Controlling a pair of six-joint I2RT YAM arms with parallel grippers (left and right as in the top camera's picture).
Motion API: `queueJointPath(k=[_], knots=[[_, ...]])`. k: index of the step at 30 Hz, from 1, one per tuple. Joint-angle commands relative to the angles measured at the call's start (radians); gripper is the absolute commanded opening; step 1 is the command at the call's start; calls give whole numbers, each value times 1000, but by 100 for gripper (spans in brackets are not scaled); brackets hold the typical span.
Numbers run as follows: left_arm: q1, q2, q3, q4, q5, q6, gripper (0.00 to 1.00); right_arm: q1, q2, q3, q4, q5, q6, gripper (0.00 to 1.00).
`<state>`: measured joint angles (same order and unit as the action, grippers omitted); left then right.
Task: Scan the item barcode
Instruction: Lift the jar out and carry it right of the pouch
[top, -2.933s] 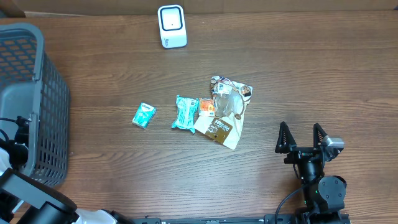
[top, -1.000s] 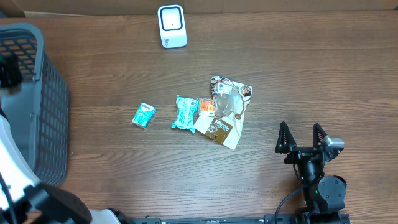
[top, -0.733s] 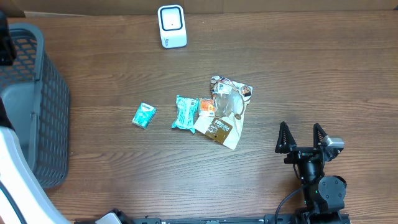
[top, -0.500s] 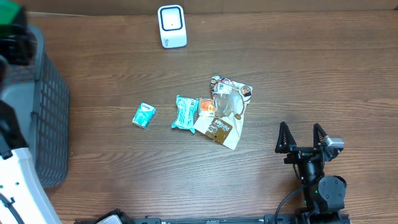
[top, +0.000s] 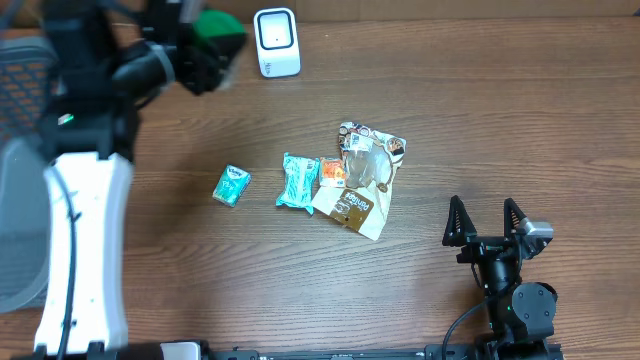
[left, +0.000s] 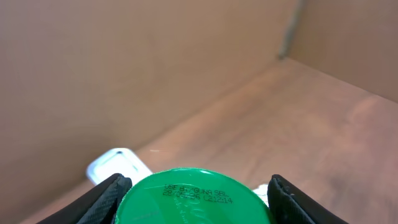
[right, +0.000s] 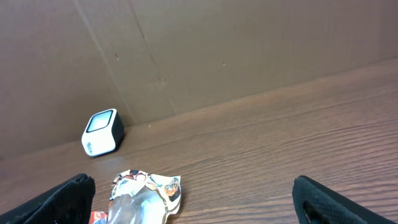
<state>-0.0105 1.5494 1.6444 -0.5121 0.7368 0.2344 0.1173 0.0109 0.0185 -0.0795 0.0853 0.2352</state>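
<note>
Counter (top: 520, 110) — contents, near edge to far.

1. Right gripper (top: 481, 205): at the near right of the counter, fingers spread wide and level, nothing between them.
2. Loose packets, mid-counter: a small teal packet (top: 232, 185) lies alone to the left. A larger teal packet (top: 297, 181) lies beside an orange packet (top: 332, 173), which touches a crumpled printed bag (top: 362, 185) with a clear window.
3. Grey mesh basket (top: 20, 80): at the left edge, largely hidden behind the left arm.
4. Left gripper (left: 198, 208): raised over the far left of the counter, fingers clamped on either side of the green round item (top: 222, 26). In the left wrist view, its flat green face shows a line of printed code.
5. White scanner (top: 276, 42): upright at the far edge. In the overhead view the green round item sits just to its left — contact cannot be told.
</note>
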Motion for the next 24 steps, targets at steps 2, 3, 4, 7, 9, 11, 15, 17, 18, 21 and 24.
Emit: queueJointPath(k=[2,3,4,7,9,11,15,17,18,21,24], knots=[[-111,109,13,53,62,-18,38,-6,-8,-11,5,3,-1,100],[-134,135,13,83,81,-19,38,-6,-8,-11,5,3,-1,100],[-157,161,13,120,105,-19,37,-6,-8,-11,5,3,-1,100],[-234,246,13,284,194,-28,37,-6,-8,-11,5,3,-1,100],[-285,298,13,393,226,-42,38,-6,-8,-11,5,3,-1,100],[-336,347,13,481,225,-69,39,-6,-8,-11,5,3,-1,100],[-432,442,13,620,225,-87,40,-6,-8,-11,5,3,-1,100],[-475,485,13,690,225,-87,40,-6,-8,-11,5,3,-1,100],[-492,504,13,719,224,-87,39,-6,-8,-11,5,3,-1,100],[-537,563,13,815,220,-108,37,-6,-8,-11,5,3,-1,100],[-562,621,13,909,220,-181,38,-6,-8,-11,5,3,-1,100]])
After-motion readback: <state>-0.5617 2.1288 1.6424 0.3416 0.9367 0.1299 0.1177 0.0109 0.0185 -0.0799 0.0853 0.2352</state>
